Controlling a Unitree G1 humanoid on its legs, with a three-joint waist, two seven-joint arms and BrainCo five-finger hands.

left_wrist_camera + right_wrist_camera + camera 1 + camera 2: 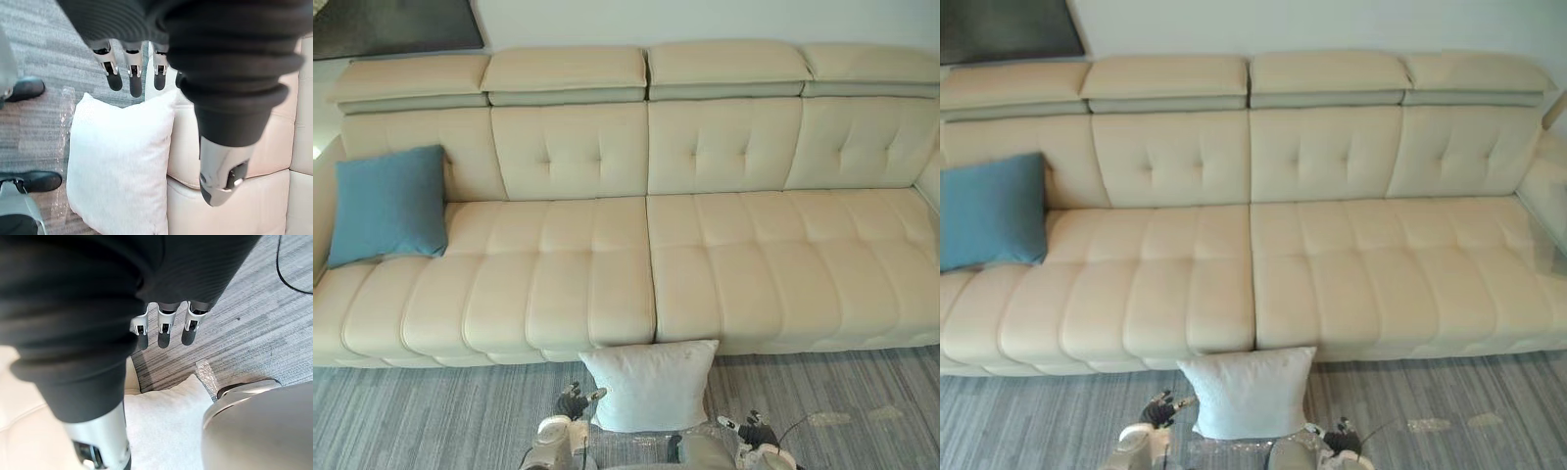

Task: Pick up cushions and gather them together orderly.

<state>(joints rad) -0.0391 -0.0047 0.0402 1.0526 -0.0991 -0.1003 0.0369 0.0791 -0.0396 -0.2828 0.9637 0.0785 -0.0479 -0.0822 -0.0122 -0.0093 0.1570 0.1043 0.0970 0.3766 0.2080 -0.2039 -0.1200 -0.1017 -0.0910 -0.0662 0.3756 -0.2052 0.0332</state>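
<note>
Two cushions lie well apart: a blue cushion (389,204) propped against the backrest of a cream sofa (705,284) at 9 o'clock, and a white cushion (651,384) standing on the grey carpet (431,411) at 6 o'clock, leaning on the sofa's front. The robot's left hand (573,401) is just beside the white cushion at its 8 o'clock, and the right hand (754,429) is near its 4 o'clock. Each wrist view shows straight, released fingers (135,83) holding nothing. The likely risk is an uneven squeeze. If one hand arrives first, the soft cushion could tip flat onto the carpet. A grip on one corner alone could let it sag and slip free on the way to the blue one.
</note>
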